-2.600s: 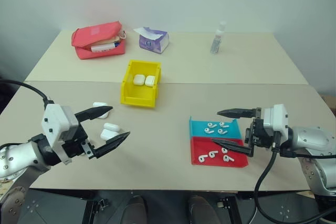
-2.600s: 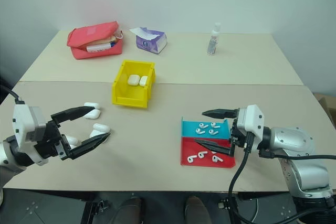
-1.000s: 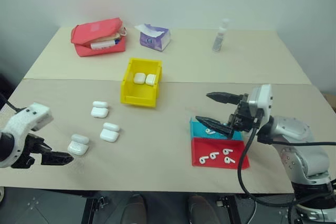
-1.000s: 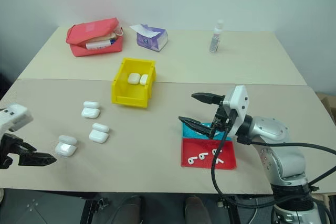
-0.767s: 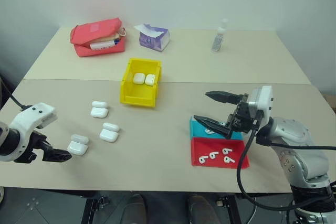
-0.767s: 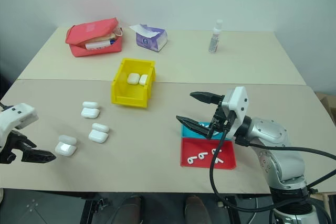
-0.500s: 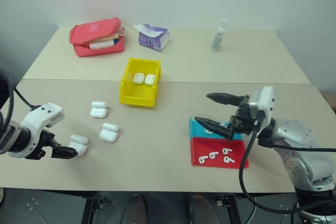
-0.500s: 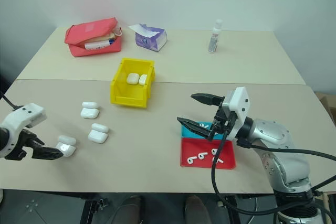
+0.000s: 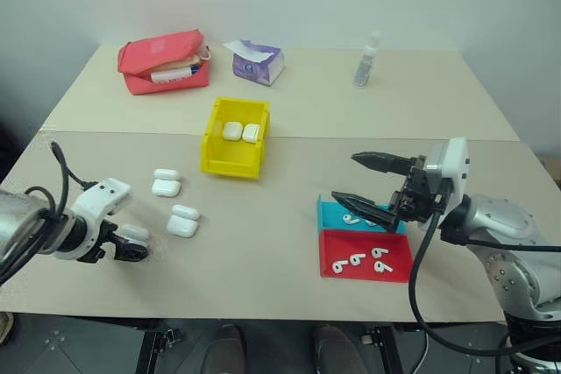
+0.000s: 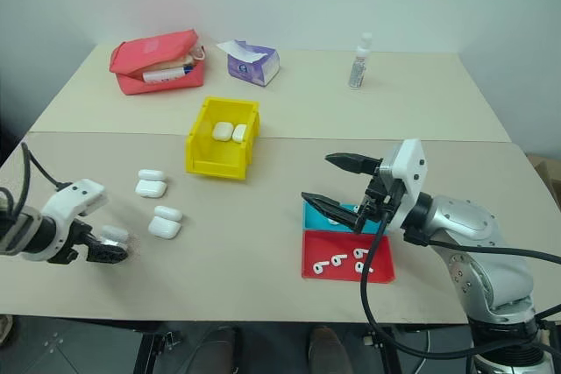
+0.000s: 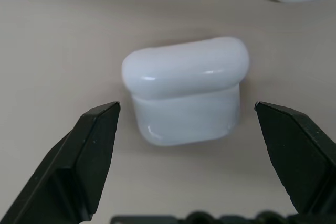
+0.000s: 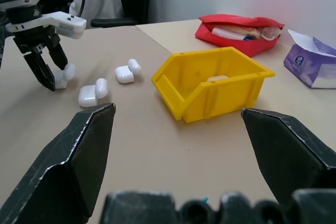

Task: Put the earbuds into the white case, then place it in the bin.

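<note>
The left end effector [image 11: 186, 129] is wide open around the white case [image 11: 186, 88] on the counter [image 9: 263, 251], not gripping it; the right end effector [image 9: 366, 183] is open and empty.

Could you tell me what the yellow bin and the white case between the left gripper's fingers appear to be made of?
Yellow bin: probably rigid moulded plastic, with ribbed walls and an even sheen. White case: likely glossy hard plastic, showing sharp highlights.

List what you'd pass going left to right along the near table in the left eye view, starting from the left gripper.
left gripper over a white case → case pair → yellow bin → teal tray and red tray holding earbuds → right gripper.
</note>
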Robot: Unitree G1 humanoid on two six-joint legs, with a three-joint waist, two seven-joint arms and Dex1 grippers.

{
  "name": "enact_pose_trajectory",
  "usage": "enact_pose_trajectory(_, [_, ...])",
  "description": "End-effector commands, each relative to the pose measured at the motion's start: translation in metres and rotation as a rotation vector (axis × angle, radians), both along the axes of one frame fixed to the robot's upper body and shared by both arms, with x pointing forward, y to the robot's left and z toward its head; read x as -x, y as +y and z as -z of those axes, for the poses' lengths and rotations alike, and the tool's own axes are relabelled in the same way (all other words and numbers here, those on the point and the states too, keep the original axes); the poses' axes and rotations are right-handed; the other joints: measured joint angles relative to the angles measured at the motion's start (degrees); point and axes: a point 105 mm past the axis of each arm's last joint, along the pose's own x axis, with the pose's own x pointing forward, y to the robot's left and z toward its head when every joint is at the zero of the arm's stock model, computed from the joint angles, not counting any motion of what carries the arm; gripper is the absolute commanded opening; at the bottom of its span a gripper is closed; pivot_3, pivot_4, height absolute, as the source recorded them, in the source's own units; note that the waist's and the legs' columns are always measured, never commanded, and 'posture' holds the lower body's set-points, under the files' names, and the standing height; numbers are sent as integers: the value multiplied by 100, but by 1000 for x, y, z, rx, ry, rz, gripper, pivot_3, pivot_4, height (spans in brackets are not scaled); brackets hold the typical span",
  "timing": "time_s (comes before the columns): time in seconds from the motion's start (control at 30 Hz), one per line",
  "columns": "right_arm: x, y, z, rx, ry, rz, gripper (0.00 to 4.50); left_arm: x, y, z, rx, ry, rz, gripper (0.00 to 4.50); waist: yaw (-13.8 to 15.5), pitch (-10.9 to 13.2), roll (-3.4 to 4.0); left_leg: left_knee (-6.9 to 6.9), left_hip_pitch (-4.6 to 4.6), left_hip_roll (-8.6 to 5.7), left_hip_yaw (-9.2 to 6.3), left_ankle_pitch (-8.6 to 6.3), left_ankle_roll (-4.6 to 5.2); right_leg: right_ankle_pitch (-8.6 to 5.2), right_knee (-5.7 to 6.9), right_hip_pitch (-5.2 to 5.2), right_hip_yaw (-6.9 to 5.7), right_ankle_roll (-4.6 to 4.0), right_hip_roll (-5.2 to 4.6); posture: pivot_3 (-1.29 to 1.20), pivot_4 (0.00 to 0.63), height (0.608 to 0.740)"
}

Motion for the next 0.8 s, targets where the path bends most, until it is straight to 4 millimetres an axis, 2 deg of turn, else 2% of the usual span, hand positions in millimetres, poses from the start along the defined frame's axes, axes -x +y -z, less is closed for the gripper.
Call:
enact_pose_trajectory(0.03, [5,-2,-12,-1,-44,-1,4472,-2,3,-3,-36,-4,14,4474,0,0,1,0,1,-1,0,0,0,0,0,2,0,0,0,0,150,740])
enact_pose_trajectory(0.5, [5,-3,-11,6,-44,3,4472,18,10,1,-32,73,-30,4474,-34,0,1,0,4,-1,0,0,1,0,2,1,2,0,0,0,150,740])
enact_pose_trajectory(0.8, [4,-3,-11,17,-52,2,4472,13,2,6,1,61,-60,4474,-9,-4,7,3,8,-1,0,0,1,0,6,6,2,0,0,0,150,740])
